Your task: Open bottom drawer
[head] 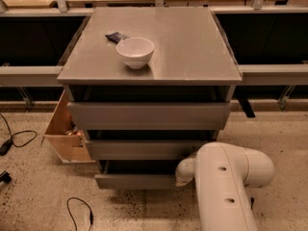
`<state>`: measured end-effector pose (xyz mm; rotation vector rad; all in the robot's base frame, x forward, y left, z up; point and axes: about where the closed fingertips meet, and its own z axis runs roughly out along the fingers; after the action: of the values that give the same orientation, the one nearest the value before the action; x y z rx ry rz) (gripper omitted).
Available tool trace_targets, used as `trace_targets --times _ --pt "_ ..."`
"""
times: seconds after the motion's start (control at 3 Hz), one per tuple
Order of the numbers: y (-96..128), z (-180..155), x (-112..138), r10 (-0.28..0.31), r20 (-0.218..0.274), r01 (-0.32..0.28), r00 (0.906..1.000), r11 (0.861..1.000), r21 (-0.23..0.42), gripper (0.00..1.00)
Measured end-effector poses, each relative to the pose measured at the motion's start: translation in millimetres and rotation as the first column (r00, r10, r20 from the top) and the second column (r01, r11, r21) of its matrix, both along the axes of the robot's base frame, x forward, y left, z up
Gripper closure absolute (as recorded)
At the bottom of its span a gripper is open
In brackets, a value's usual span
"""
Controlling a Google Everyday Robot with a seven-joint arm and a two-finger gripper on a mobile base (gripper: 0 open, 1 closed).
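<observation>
The gripper (185, 173) sat low at the front of the grey cabinet (226, 88), at the right end of the bottom drawer (137, 181). It was largely hidden behind the bulky white arm (226, 189), so whether it was released or clenched could not be told. The arm rose from the near right of the cabinet. A thin black cable (79, 209) looped on the speckled floor (38, 191) near the cabinet's front left.

The bottom drawer was the lowest of the cabinet's three grey fronts, with a dark gap above it. Higher up the cabinet were the middle drawer (144, 149) and then the top drawer (149, 115). A light wooden box (65, 131) leaned against the cabinet's left side. On the cabinet's worktop (192, 47) a white bowl (135, 52) stood left of centre, and a small dark object (117, 36) lay just behind it.
</observation>
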<state>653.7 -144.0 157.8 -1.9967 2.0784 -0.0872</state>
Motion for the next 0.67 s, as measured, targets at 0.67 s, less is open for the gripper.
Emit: trace_targets --times 0.67 --pt "-13 3 -20 -0.014 -0.023 0.014 0.9996 1.000 -0.003 1.00"
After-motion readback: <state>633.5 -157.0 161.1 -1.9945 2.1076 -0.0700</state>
